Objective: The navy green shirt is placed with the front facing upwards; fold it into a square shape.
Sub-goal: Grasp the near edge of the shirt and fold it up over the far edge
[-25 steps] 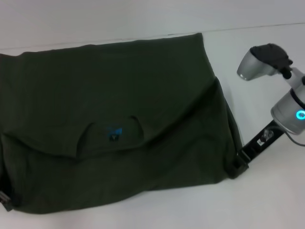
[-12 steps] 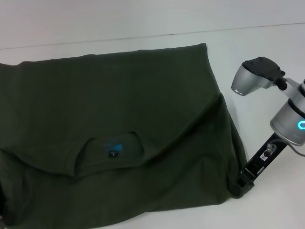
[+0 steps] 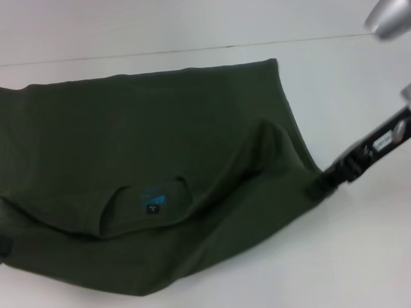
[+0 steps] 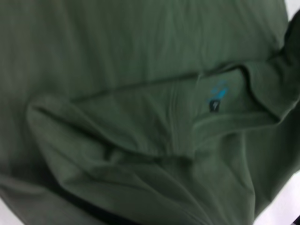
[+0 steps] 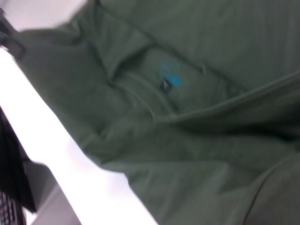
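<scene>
The navy green shirt (image 3: 160,186) is spread across the left and middle of the white surface (image 3: 359,256), with its long axis running left to right. The collar and its small blue neck logo (image 3: 153,197) are turned toward the near side, and a layer of cloth is doubled over so that a diagonal crease rises toward the far right corner.

The step in hand is judged to be a fold across the body. The shirt's right edge is gripped by the right gripper (image 3: 319,187), its fingers clenched on the cloth. A dark part at the near left edge may be the left gripper (image 3: 4,247); its fingers are clenched on the cloth. Next, the held edge would need to be carried over and laid flat, square with the far edge.
</scene>
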You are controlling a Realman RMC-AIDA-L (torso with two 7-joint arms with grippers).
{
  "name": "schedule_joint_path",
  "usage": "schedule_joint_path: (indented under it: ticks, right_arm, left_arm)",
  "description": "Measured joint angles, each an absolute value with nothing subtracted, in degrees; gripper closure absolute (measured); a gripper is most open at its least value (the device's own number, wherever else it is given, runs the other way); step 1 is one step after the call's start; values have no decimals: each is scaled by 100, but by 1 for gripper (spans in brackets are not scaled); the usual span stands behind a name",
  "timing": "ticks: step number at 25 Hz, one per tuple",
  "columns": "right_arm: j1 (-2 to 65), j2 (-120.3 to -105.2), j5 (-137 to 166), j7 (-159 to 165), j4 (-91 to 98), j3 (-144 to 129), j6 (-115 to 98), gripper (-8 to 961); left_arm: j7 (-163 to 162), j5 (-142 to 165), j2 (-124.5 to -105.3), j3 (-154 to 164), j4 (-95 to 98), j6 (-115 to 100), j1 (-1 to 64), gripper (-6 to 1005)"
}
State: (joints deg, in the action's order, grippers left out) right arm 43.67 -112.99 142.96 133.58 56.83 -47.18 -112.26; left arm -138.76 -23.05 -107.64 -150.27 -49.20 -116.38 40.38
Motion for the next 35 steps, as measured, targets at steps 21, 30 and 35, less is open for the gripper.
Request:
schedule_joint_path:
  ticks: [21, 30, 35]
  right_arm:
    - [4236, -10746, 13145, 13541, 5895, -4236, -11366, 879]
    - [4218, -10672, 13158, 13592, 5920, -4003, -11151, 873]
    - [4206, -10673, 13154, 13803, 5914, -3865, -10408, 869]
  left_arm:
    - [-13688, -2789, -10421, -16150, -5366, -11693, 4278, 926]
    - [-13690, -2793, -10428, -16161, -5360, -11569, 4256, 923]
    - [-13802, -2924, -10532, -16097, -5322, -10824, 4389, 921]
